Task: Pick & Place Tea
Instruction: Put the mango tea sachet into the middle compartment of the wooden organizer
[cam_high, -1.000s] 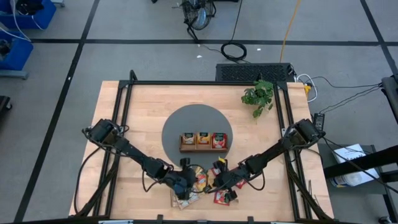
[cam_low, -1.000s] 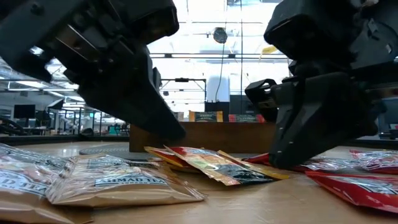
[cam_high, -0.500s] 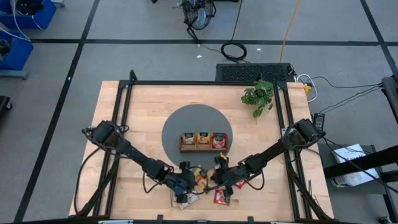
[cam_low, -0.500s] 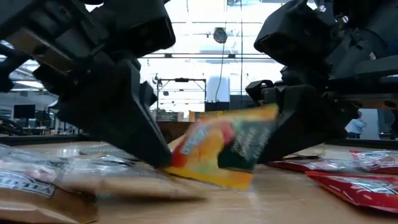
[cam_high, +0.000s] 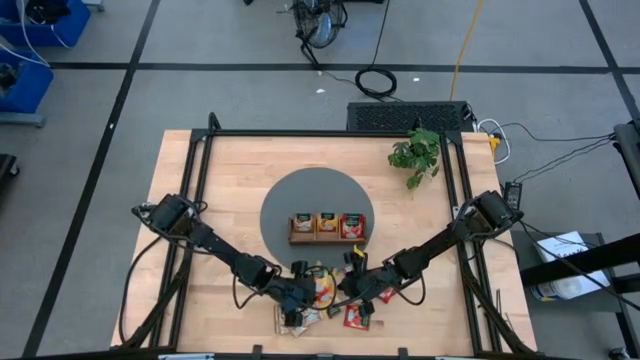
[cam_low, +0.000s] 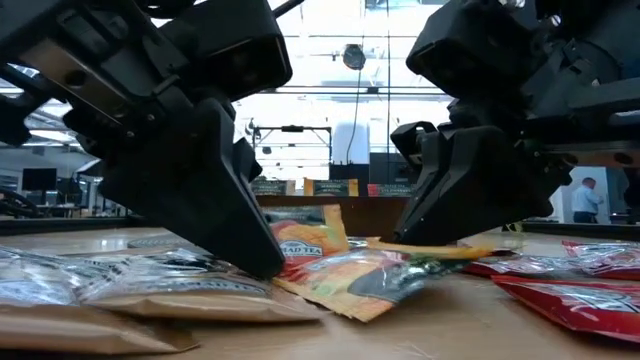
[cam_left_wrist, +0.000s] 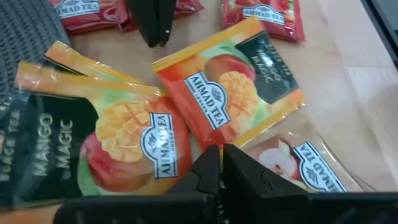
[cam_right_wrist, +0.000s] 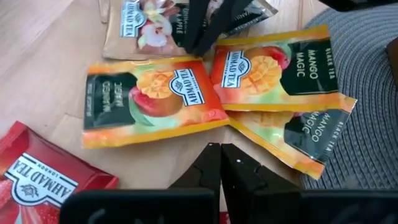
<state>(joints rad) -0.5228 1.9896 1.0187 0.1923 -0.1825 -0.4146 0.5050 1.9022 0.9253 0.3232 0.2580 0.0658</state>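
Landmark: wooden tray (cam_high: 327, 229), sitting on the round grey mat (cam_high: 300, 195) mid-table, w/ three sachets standing in its compartments.

Left arm reaches in from the table's left edge; left gripper (cam_high: 297, 300) is down at the tabletop on the near side of the tray, slightly left of it. In left wrist view its fingers (cam_left_wrist: 208, 171) are pressed nearly together w/ only a thin slit between, nothing pinched. Tips sit just over the edge of a mango sachet (cam_left_wrist: 227, 96) lying flat, label up. A 2nd mango sachet (cam_left_wrist: 93, 146) lies beside it, partly overlapping. A pale apple-print sachet (cam_left_wrist: 298, 168) shows under the tips' other side. In low view the left gripper (cam_low: 262, 262) tips come down at the mango sachets just behind the tan sachets (cam_low: 190, 295).

Btw the two grippers, near side of tray: the mango sachets in a loose heap (cam_high: 322, 288).

Right arm comes from the table's right edge; right gripper (cam_high: 352, 290) is also near side of tray, about level w/ its right half. Fingers (cam_right_wrist: 214, 165) fully closed, holding nothing, tips over bare wood just short of three mango sachets (cam_right_wrist: 149, 99). Red sachets (cam_high: 357, 316) lie further toward the table's front edge from the tray; more red ones (cam_low: 570, 290) at low view's right.

Potted plant (cam_high: 415, 152) stands far side of tray, to the right.
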